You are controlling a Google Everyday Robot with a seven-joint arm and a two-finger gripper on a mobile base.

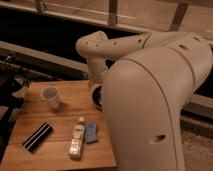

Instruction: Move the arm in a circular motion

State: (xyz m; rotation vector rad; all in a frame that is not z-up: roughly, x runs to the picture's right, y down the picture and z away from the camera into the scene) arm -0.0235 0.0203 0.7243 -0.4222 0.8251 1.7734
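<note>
The big cream-white arm [155,95] fills the right half of the camera view. Its thick rounded segments bend at a bulbous joint [92,46] and taper downward at the table's far right. The gripper [96,88] hangs at that tapered end, high above the table, and is mostly hidden by the arm's large near segment.
A wooden table [60,115] holds a white cup [50,96], a black striped bar [37,136], a pale bottle lying down [76,139] and a blue cloth [91,133]. Dark equipment [10,82] stands at the left. A railing and ledge run behind.
</note>
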